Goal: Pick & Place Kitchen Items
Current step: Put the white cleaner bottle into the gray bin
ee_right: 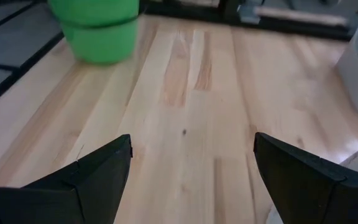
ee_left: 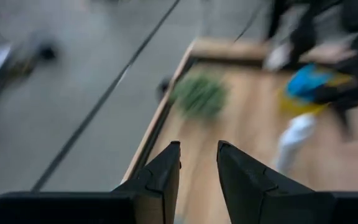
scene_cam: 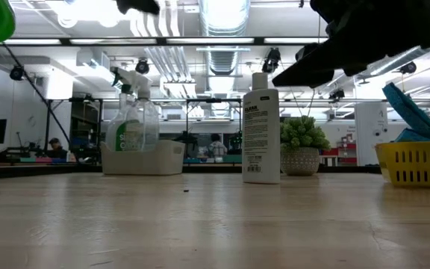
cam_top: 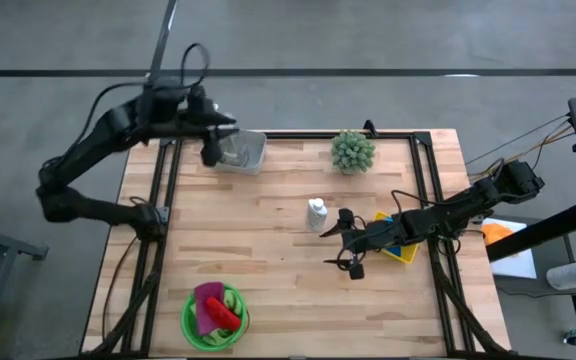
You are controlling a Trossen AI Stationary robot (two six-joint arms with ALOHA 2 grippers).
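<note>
High view: the small white bottle [cam_top: 316,212] stands upright mid-table, just beside the wide-open, empty right gripper [cam_top: 347,243]. The left gripper [cam_top: 211,150], fingers narrowly parted and empty, hovers over the clear bin [cam_top: 245,152]. The low view best shows the bottle's label and the spray bottles [scene_cam: 131,119] in that bin

We see two dark arms, matte black, built of slim links joined by thicker, rounded joints. A black cable loops above the left arm [cam_top: 118,125], and thinner cables trail along the right arm [cam_top: 448,215]. The left gripper [ee_left: 197,163] ends in two black, wedge-shaped fingers with flat inner faces. The right gripper [ee_right: 191,158] has the same tapering black fingers, blunt at the tips.
</note>
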